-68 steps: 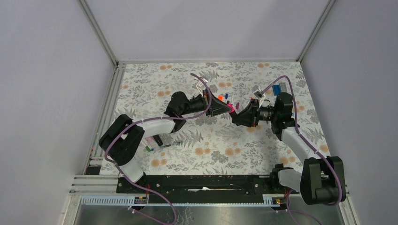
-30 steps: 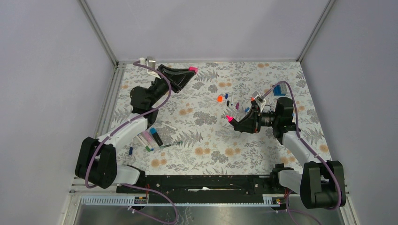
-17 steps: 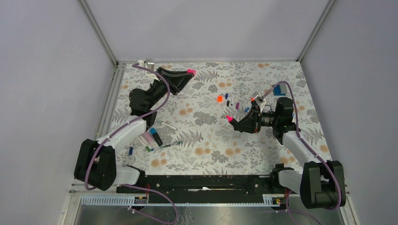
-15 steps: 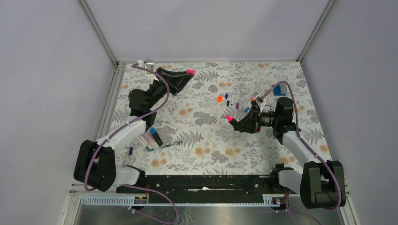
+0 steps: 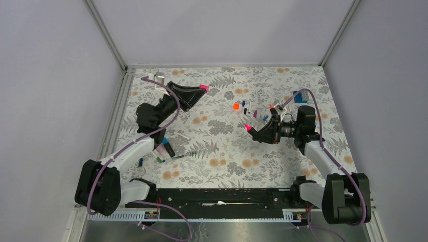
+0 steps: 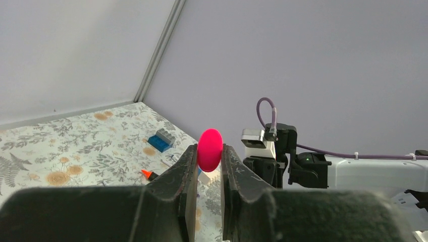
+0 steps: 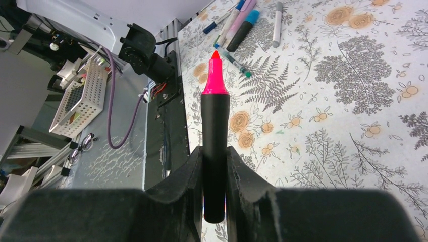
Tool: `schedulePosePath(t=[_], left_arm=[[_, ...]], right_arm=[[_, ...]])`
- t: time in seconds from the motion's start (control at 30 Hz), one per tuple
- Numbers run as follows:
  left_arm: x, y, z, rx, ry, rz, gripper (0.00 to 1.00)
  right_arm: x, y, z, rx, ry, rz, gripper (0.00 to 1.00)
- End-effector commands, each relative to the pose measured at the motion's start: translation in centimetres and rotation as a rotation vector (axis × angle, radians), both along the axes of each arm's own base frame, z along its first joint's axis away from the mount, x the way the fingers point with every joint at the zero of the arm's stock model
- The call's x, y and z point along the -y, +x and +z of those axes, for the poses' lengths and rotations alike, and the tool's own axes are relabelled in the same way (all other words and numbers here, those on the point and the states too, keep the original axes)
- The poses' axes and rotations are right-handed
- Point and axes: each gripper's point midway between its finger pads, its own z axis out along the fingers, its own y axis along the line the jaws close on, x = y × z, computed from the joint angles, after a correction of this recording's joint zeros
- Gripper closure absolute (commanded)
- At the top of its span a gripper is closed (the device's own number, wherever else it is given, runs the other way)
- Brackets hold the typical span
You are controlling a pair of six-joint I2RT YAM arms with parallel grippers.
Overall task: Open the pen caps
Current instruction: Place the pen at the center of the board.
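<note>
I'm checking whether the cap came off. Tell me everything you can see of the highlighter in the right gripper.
The highlighter is a chunky black, plastic-looking barrel with a bare pink tip and no cap. The right gripper is shut on its rear half; it hangs above the floral table, touching nothing else.

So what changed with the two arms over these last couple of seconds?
First the left gripper and right gripper met mid-table on one highlighter. Then the left swung to the far-left corner carrying the pink cap, lately drifting slightly nearer. The right kept the uncapped highlighter, barely moving. The loose pens stayed put.
</note>
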Motion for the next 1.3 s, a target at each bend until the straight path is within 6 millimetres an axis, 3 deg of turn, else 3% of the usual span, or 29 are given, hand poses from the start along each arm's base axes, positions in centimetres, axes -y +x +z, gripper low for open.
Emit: schedulePosePath(t=[0.0, 0.3, 1.2, 1.27], left_arm=[[-0.5, -1.8, 1.1, 0.046, -0.026, -0.03, 1.0], [-0.6, -3.0, 0.0, 0.019, -0.038, -0.058, 1.0], [-0.1, -3.8, -3.2, -0.071, -0.048, -0.091, 1.0], [-0.1, -3.9, -3.3, -0.074, -0.05, -0.091, 1.0]], right_arm=[[0.4, 1.0, 1.1, 0.067, -0.011, -0.026, 1.0], [0.5, 1.0, 0.9, 0.058, -0.009, -0.026, 1.0], [1.0, 1.8, 0.3, 0.058, -0.037, -0.079, 1.0], [1.6, 2.4, 0.2, 0.055, -0.041, -0.114, 1.0]])
